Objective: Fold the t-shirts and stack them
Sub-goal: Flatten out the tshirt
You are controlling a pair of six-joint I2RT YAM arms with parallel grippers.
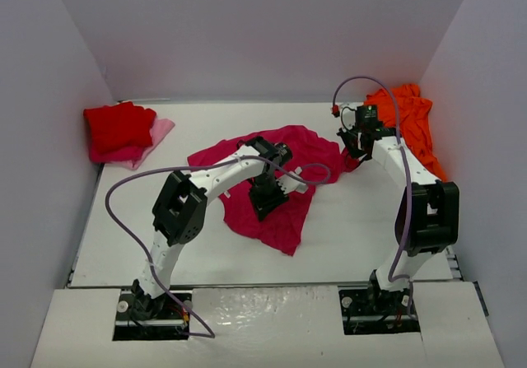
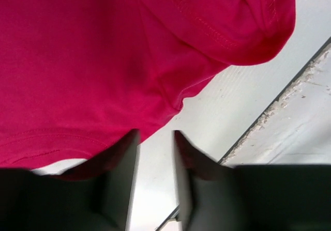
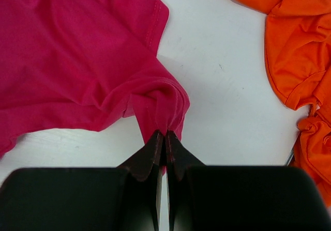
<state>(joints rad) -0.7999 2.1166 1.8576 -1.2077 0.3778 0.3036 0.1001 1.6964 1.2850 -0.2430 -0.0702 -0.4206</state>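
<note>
The magenta-pink t-shirt (image 1: 306,150) lies spread and rumpled mid-table. My left gripper (image 1: 268,205) hovers over its near part. In the left wrist view that gripper (image 2: 155,135) is open, with bare table between the fingers and the shirt's hem (image 2: 103,60) just past the left fingertip. My right gripper (image 1: 352,148) is at the shirt's right side. It is shut (image 3: 165,134) on a bunched sleeve of the magenta-pink shirt (image 3: 77,60). A folded bright red t-shirt (image 1: 118,125) rests at the back left. The orange t-shirt (image 1: 408,117) (image 3: 295,50) lies crumpled at the back right.
A light pink cloth (image 1: 158,132) sticks out from under the red shirt. White walls enclose the table on the left, back and right. A seam in the table top (image 2: 274,112) runs near the left gripper. A purple cable (image 1: 123,183) loops off the left arm.
</note>
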